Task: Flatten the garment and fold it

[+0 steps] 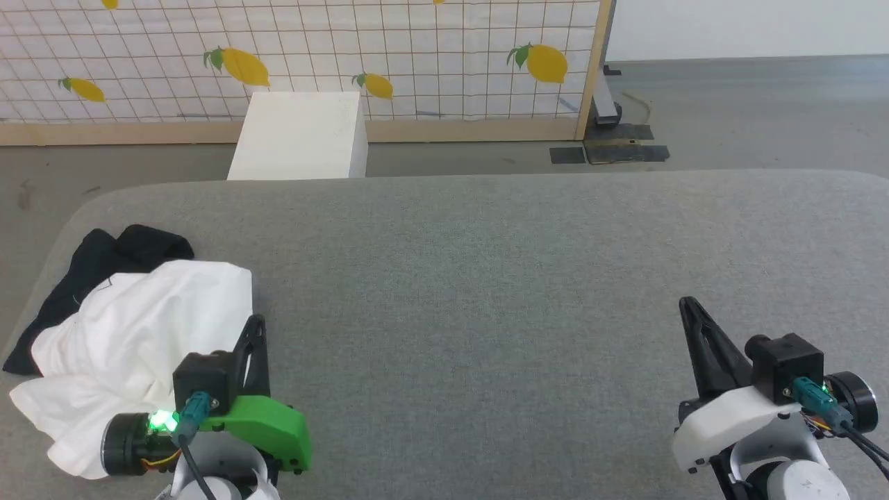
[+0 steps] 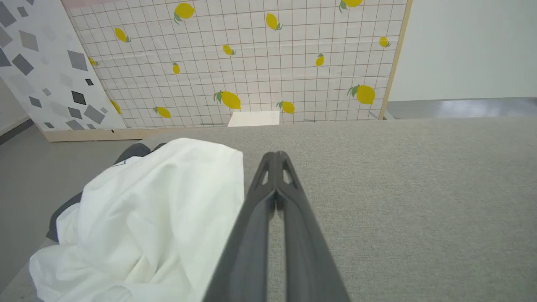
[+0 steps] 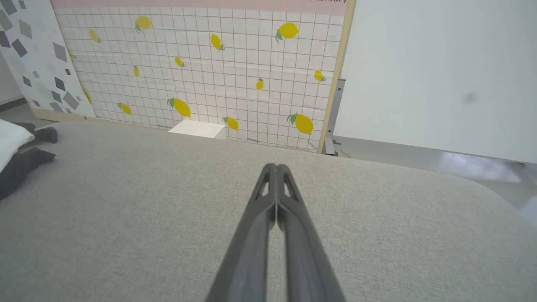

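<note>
The garment lies crumpled in a heap at the left end of the grey table, white body on top and black sleeves spilling out behind and to the left. In the left wrist view the garment bulges just left of the fingers. My left gripper hovers at the heap's right edge, shut, holding nothing. Far to the right, near the table's front edge, my right gripper is also shut and empty. The right wrist view catches a corner of the garment at its far left.
A white box stands on the floor behind the table. Beyond it runs a lemon-print grid screen with a wooden frame. The grey floor extends to the right, with dark plates beside the screen's foot.
</note>
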Available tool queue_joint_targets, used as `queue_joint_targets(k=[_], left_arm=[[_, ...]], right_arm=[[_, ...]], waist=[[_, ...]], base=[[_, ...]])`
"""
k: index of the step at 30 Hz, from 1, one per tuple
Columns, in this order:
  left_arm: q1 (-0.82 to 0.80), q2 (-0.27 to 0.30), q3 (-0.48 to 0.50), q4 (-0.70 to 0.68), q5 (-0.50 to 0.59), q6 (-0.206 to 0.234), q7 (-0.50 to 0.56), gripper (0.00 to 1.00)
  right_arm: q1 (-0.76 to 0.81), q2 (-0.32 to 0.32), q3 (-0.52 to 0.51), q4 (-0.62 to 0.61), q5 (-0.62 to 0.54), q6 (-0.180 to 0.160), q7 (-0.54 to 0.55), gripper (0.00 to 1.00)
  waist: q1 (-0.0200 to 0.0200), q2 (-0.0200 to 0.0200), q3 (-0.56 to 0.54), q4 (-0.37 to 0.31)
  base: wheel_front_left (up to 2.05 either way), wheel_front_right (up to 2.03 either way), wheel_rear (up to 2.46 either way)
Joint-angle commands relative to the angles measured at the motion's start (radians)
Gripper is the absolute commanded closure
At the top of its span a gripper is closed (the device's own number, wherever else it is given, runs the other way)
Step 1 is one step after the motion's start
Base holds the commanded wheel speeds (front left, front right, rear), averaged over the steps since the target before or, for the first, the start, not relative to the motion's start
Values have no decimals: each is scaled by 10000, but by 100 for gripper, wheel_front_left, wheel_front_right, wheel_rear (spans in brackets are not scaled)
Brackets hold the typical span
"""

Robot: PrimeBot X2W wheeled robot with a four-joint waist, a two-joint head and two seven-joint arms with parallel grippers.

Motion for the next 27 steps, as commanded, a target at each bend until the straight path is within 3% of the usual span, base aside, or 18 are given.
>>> queue_joint_targets(k=[1, 23, 24, 27], left_arm=[[105, -47, 28, -28, 128, -11, 14, 100], [105, -47, 28, -28, 128, -11, 14, 100], [0, 0, 0, 0, -2, 0, 0, 0], [3, 2, -19, 9, -54, -1, -13, 0]], right_arm=[[94, 5, 14, -49, -64, -15, -1, 100], [94, 5, 14, -49, -64, -15, -1, 100], [1, 0, -2, 2, 1, 0, 0, 0], [8, -2, -12, 18, 27, 0, -16, 0]], waist=[[0, 0, 0, 0], [0, 0, 0, 0], [0, 0, 0, 0], [0, 0, 1, 0]], base=[[0, 0, 0], [0, 0, 0], [0, 0, 0], [0, 0, 0]])
